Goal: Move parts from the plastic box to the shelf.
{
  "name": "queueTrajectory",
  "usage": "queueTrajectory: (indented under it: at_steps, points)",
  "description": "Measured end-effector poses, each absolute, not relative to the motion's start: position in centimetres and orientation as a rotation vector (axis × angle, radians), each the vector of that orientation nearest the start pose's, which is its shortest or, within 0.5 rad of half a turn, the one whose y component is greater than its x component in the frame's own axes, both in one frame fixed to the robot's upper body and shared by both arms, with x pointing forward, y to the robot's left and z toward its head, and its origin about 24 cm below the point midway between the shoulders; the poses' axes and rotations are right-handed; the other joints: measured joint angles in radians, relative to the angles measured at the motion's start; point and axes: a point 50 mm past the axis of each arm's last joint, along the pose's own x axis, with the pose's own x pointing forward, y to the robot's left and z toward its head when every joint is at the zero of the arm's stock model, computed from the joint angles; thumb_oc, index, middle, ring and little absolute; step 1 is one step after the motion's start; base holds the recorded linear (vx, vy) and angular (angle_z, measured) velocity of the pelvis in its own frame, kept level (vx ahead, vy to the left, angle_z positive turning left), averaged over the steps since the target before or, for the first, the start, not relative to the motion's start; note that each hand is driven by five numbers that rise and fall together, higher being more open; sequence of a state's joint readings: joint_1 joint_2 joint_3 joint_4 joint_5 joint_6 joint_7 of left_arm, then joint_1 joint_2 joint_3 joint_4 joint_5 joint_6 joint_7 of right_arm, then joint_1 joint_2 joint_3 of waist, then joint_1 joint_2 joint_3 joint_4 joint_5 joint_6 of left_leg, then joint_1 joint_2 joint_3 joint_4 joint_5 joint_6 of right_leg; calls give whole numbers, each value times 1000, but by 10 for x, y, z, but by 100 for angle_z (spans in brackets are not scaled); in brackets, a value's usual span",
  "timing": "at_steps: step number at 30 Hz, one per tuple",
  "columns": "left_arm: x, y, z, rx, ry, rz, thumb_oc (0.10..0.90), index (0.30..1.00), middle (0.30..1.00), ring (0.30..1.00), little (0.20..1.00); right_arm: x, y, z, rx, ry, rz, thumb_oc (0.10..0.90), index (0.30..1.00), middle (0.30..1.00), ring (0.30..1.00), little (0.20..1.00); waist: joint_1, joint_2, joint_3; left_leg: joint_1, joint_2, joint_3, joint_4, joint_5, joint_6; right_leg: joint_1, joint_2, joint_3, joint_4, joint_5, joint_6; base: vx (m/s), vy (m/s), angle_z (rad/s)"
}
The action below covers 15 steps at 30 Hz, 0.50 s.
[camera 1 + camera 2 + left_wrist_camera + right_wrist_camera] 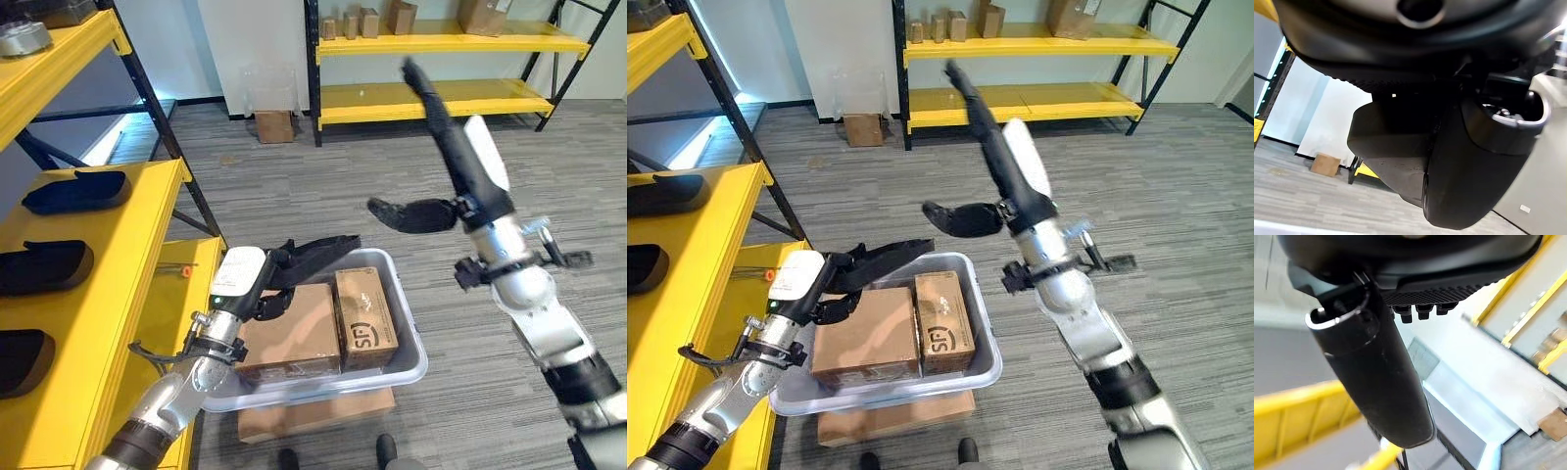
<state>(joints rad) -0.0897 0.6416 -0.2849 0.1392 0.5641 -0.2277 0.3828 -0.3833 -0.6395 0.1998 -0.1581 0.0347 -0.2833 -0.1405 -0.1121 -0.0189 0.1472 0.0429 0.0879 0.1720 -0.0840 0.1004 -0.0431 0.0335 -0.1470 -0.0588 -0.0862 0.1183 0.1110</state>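
The plastic box point(411, 357) is a translucent grey tub that rests on a flat cardboard carton point(313, 411) lying on the carpeted floor point(470, 323). It holds two brown cardboard parts side by side: a large carton point(292, 333) directly beneath the left robot hand, and a narrower printed carton point(365, 315) just beside it, on the side toward the right robot hand. Both cartons lie inside the box walls; neither is lifted.

The left robot hand point(294, 262) hovers over the far rim of the plastic box with its fingers extended and relaxed, gripping nothing. Whether its thumb touches the large carton cannot be determined. The right robot hand point(446, 127) is raised well above and beyond the box, fingers straight and pointing upward, thumb spread to the side, empty.

The yellow shelf point(108, 284) stands just beside the left robot hand, on its outer side. Its levels carry three dark trays point(44, 264), the nearer two cut off by the frame edge; their contents cannot be made out. A second yellow rack point(441, 41) stands far beyond the right robot hand, with small cartons point(362, 22) on its upper level. A lone small box point(274, 125) sits on the floor near that rack.
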Motion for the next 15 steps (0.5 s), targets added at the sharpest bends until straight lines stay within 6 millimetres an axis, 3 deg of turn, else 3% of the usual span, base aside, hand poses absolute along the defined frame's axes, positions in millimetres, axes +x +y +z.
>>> queueTrajectory:
  at_steps: [11,15]
  points:
    - [243,234,64,1123,-286,52,400,300,300,300,300,248,-208,142,-457,-516,89,900,1000,1000,1000,1000,-75,23,-16,1,4,70,0,-15,0,-44,5,69,0,9,4,-12,-45,-19]
    - [235,236,72,1104,-316,89,400,300,300,300,300,242,-215,128,-431,-455,51,900,1000,1000,1000,1000,-79,31,-17,1,11,78,0,-16,-2,-49,14,76,0,10,2,-21,-102,-9]
